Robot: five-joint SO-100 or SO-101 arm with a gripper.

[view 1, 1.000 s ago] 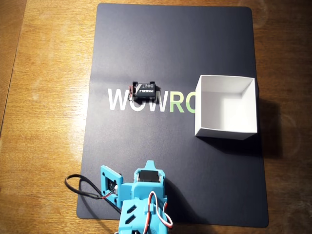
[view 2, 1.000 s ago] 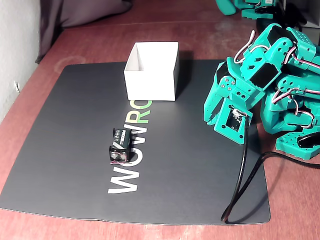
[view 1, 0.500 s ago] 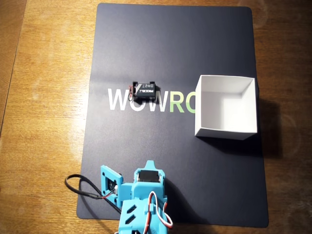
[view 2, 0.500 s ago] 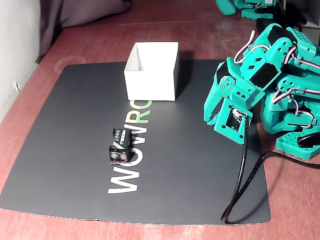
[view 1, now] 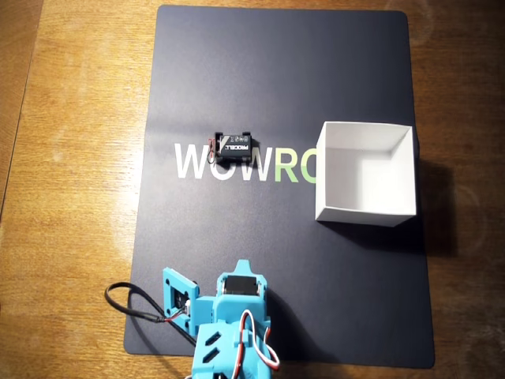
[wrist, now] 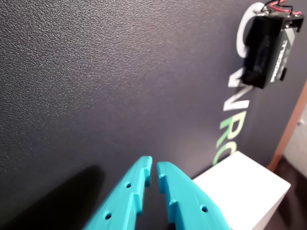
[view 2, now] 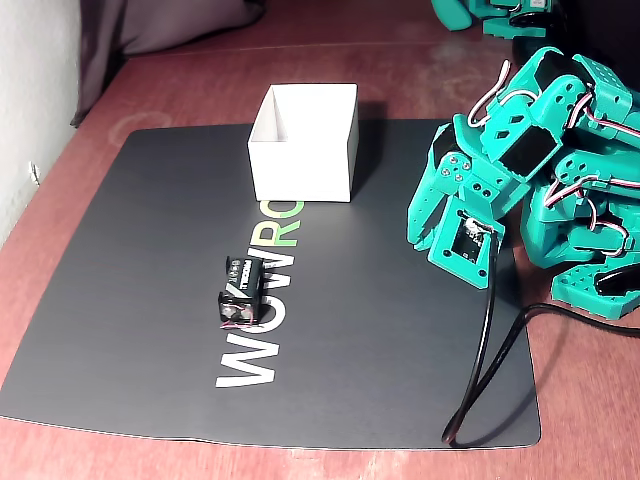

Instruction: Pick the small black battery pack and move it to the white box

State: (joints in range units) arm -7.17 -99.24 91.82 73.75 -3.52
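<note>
battery pack (view 1: 233, 146): black plastic block on grainy mat | claw (wrist: 153, 168): ridged teal tips nearly together

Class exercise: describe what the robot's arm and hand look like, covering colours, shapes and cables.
The arm is teal-blue printed plastic framing black servo blocks, with red-white wires and a black cable. The hand has two flat teal fingers with stepped inner edges and small holes.

Overhead view: arm (view 1: 229, 332) cut off by bottom edge, gripper partly in sight. Wrist view: white box (wrist: 249, 191) cropped at bottom edge; battery pack (wrist: 266, 45) lettering too small to read.
</note>
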